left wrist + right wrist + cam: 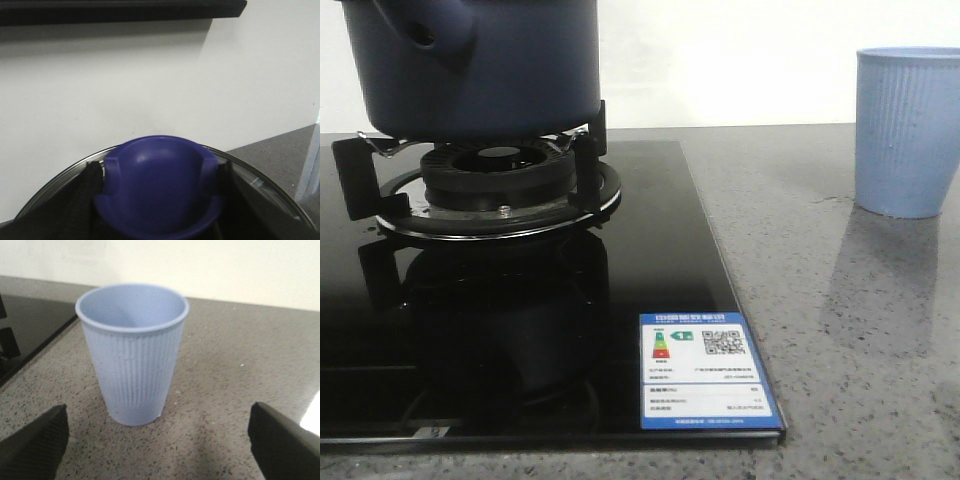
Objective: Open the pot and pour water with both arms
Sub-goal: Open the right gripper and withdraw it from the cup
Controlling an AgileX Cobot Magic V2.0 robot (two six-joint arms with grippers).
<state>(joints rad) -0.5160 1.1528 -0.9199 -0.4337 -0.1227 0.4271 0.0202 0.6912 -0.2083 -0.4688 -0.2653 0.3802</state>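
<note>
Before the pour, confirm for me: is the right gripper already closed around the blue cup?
No, the right gripper is open, its fingers wide apart, short of the light blue ribbed cup.

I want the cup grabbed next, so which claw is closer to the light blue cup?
Right. The right claw is open with the cup just ahead between its fingers; the left claw is shut on the lid knob.

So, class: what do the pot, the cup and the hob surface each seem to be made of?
Pot: dark navy with a matte, dull sheen, perhaps coated metal.
Cup: light blue, ribbed, matte, likely plastic.
Hob surface: glossy black, mirror-like reflections, probably glass.
</note>
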